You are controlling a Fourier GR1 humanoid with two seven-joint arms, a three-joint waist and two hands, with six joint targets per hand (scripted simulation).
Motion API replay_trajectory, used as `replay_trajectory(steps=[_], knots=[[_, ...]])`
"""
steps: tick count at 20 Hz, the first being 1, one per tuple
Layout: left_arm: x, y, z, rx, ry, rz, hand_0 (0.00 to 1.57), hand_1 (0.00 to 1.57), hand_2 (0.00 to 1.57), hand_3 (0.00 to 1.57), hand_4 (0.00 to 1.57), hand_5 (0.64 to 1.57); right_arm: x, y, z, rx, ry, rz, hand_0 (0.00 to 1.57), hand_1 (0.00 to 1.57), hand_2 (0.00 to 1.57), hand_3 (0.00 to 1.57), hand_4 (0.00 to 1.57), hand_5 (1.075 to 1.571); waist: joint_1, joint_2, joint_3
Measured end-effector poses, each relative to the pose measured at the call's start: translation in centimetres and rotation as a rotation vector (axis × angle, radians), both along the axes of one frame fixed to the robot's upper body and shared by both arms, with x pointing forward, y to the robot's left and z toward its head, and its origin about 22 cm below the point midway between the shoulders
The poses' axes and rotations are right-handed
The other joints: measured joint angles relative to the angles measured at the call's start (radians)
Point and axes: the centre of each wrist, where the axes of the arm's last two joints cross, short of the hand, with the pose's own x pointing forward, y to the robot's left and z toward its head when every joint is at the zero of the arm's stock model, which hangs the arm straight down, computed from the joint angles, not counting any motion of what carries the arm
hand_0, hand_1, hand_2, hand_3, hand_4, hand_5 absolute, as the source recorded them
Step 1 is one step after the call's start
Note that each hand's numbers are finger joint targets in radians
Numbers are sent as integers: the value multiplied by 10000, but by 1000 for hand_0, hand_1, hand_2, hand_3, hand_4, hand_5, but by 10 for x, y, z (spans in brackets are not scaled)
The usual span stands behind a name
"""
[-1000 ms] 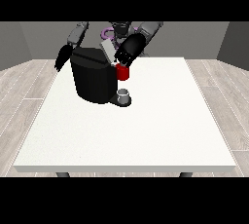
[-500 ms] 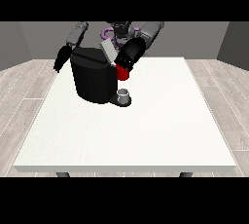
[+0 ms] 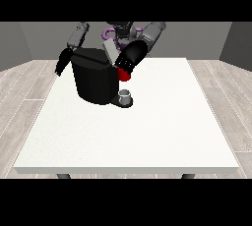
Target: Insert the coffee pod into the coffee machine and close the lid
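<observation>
**Hand at machine's lid; pod not identified**

Nearest on the large white table (image 3: 147,136) stands a small grey thing (image 3: 126,95) on the drip base of the black, boxy coffee machine (image 3: 93,75); it cannot be confirmed as the pod. Just above it, a red thing at the machine (image 3: 124,74). Touching that, the hand at the view's right (image 3: 130,59) sits at the machine's right top, beside the raised grey lid (image 3: 110,50); finger state cannot be told. Farther left, the hand at the view's left (image 3: 63,63) hangs beside the machine, fingers likewise unclear.
</observation>
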Motion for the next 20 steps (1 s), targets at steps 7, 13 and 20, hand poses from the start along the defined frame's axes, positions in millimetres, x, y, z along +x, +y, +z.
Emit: replay_trajectory(steps=[7, 13, 20], knots=[[-2, 11, 4, 203, -433, 32, 1144, 1144, 1115, 841, 0, 1571, 3, 2, 6, -223, -121, 108, 0, 0, 0, 0, 160, 1571, -129, 177, -12], [-5, 21, 11, 655, -873, -43, 742, 742, 871, 653, 0, 1571, 3, 4, 9, -289, -174, 63, 0, 0, 0, 0, 147, 1571, -232, 282, 3], [-6, 28, 15, 998, -1363, 494, 0, 0, 565, 474, 0, 1571, 0, 12, 11, -353, -240, 159, 0, 0, 0, 0, 90, 1571, -363, 314, 25]])
